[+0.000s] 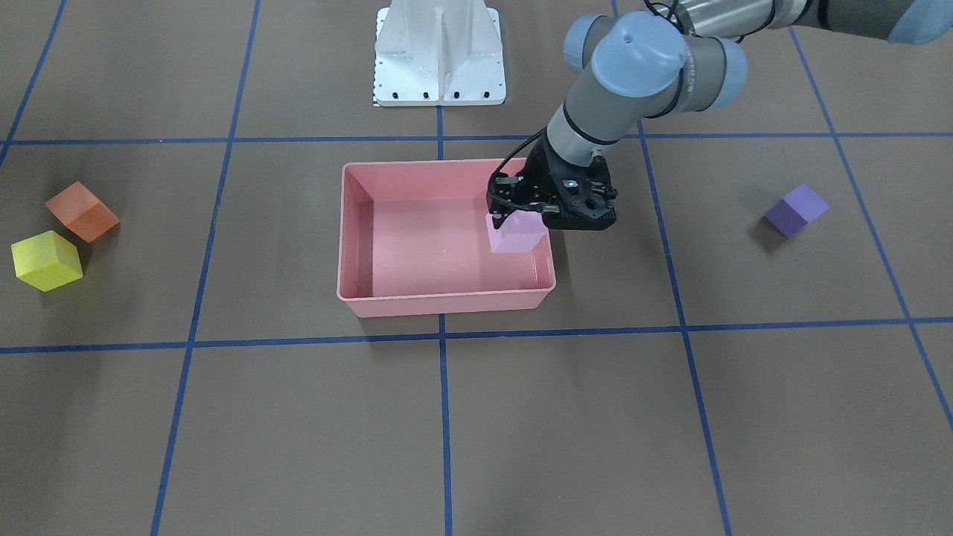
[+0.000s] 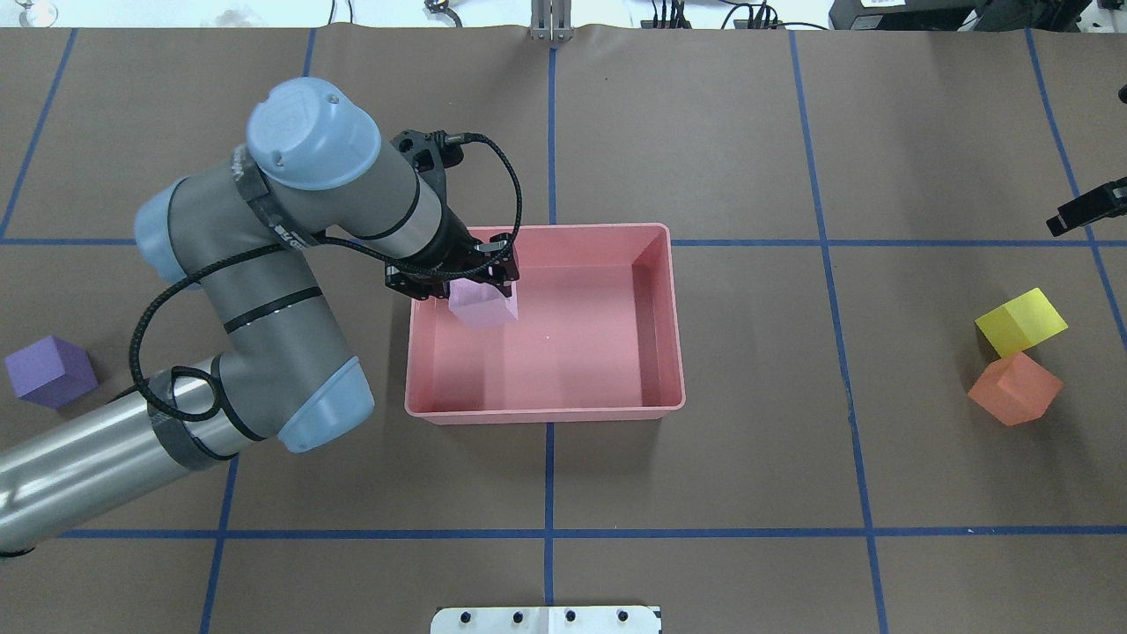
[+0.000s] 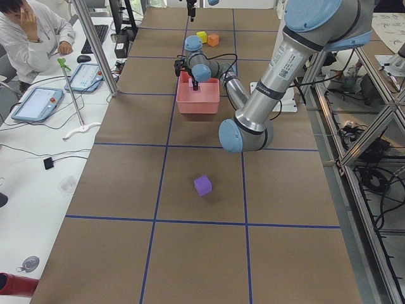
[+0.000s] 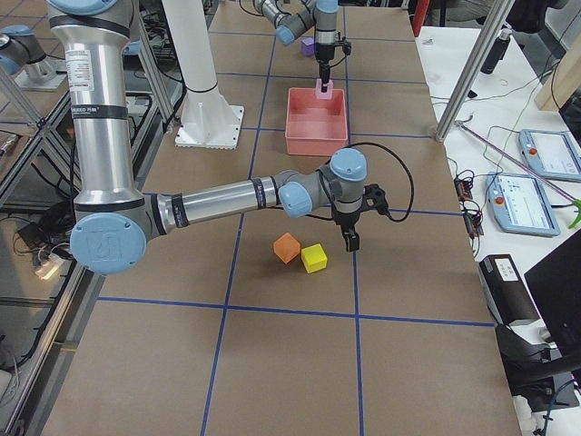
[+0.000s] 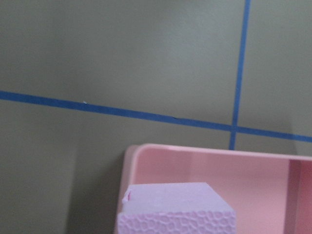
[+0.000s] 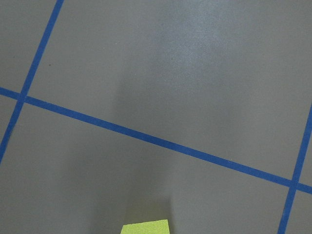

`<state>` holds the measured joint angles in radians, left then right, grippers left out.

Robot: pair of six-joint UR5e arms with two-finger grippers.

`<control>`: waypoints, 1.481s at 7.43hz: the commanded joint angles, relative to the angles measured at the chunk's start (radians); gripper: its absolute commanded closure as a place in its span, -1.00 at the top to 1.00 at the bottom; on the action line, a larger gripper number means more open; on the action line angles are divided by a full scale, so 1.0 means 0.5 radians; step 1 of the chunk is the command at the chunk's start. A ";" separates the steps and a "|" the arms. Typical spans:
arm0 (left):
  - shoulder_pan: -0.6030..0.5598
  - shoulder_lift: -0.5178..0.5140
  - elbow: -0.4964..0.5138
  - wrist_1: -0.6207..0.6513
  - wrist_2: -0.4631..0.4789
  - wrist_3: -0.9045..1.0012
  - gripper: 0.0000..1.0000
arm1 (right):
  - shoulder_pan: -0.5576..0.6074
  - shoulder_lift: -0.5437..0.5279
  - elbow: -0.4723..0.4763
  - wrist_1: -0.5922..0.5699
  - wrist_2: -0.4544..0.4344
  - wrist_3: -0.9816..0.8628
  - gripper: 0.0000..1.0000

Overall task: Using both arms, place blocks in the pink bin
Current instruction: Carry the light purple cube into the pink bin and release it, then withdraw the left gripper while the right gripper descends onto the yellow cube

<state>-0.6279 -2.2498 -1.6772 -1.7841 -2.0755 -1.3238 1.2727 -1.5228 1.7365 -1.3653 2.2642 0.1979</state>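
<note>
My left gripper (image 1: 530,216) is opening on the pale pink-lilac block (image 1: 515,237) and lets it go over the pink bin (image 1: 439,301), at the bin's end nearest my left arm. The left wrist view shows the block (image 5: 175,209) close below, over the bin's corner (image 5: 129,161). The purple block (image 2: 50,372) lies on the table to my left. The yellow block (image 2: 1021,321) and the orange block (image 2: 1014,389) touch each other far to my right. My right gripper (image 2: 1087,211) hangs beyond the yellow block; I cannot tell whether it is open.
The white robot base (image 1: 439,56) stands behind the bin. Blue tape lines cross the brown table. An operator (image 3: 31,31) sits at a side desk with tablets. The right wrist view shows only the yellow block's edge (image 6: 145,227).
</note>
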 commanded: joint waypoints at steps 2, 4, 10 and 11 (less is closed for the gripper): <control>0.014 -0.050 -0.081 0.301 0.055 0.024 1.00 | -0.005 -0.001 0.003 0.000 0.000 0.000 1.00; -0.100 -0.053 -0.363 0.884 0.055 0.451 1.00 | -0.023 -0.004 0.003 0.003 0.000 -0.012 1.00; -1.025 0.792 -0.462 1.013 -0.276 2.506 1.00 | -0.174 -0.142 -0.034 0.147 -0.006 0.149 1.00; -1.148 0.863 -0.423 1.013 -0.276 2.749 1.00 | -0.192 -0.148 -0.034 0.169 -0.006 0.184 1.00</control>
<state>-1.1124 -1.8823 -1.9083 -1.2747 -2.2086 -0.1337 1.1851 -1.5892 1.7207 -1.2918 2.2614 0.2539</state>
